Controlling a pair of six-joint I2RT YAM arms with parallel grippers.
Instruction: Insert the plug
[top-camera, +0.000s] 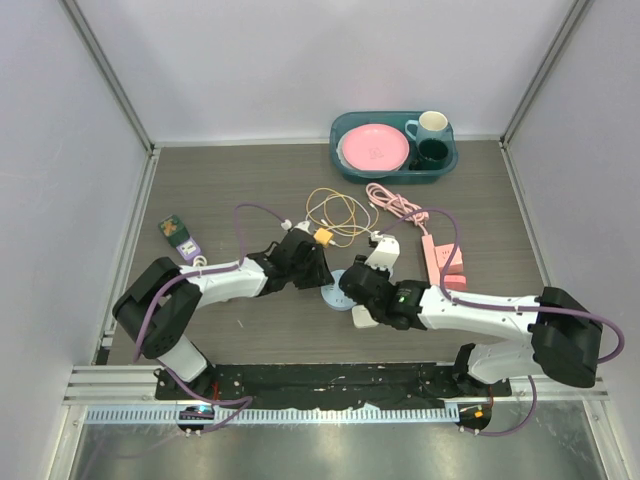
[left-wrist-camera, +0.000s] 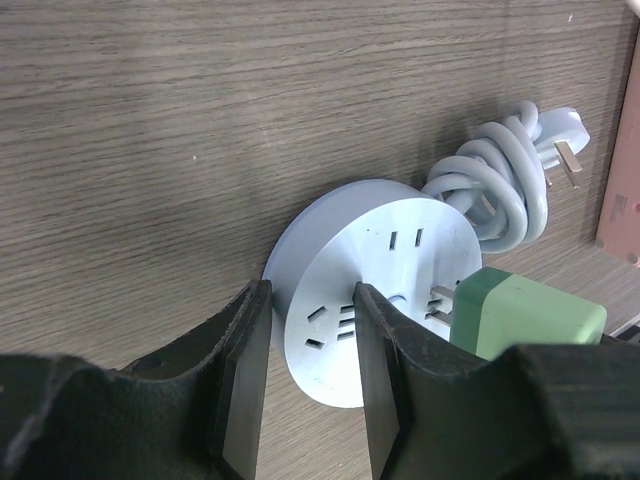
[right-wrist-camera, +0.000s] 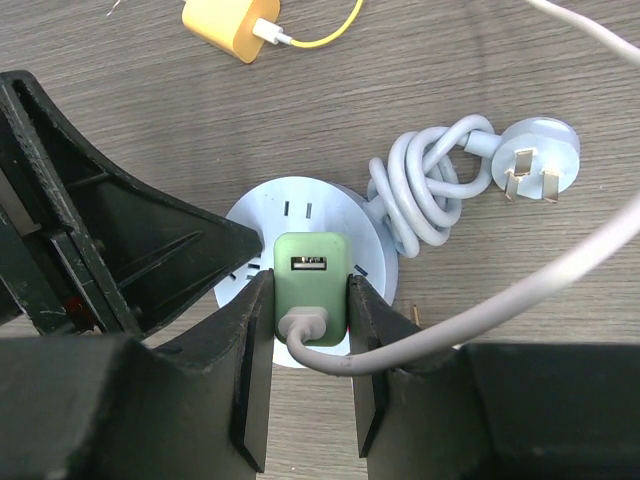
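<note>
Near the front edge, the table (top-camera: 230, 180) is bare wood on either side of the arms. It has wide open room to the left, out to the side rail. There is less room to the right, where a pink power strip (top-camera: 440, 262) lies just beyond the right forearm.

Both arms reach low and inward from their bases, elbows out, and their wrists meet over the middle of the table. The right gripper (right-wrist-camera: 308, 288) is clamped on the green plug (right-wrist-camera: 310, 262), one finger flat on each side. A pale cable leaves the plug's back toward the wrist camera. The plug stands at the face of the round socket hub (left-wrist-camera: 400, 235). From the left wrist, metal prongs show between the plug's body and that face, so it is not fully seated.

The left gripper (left-wrist-camera: 312, 300) meets the hub from the opposite side, its fingers narrowly apart with the hub's rim showing in the gap. Whether they pinch it I cannot tell.

Just beyond the hub, a coiled grey cord (right-wrist-camera: 425, 185) with a three-pin end lies against its side. Farther out are a yellow charger (right-wrist-camera: 225, 22) and loose loops of cable, with a small box (top-camera: 178, 235) well apart to the left. At the far edge, a teal tray (top-camera: 396, 179) holds a pink plate (top-camera: 373, 148) and two mugs.
</note>
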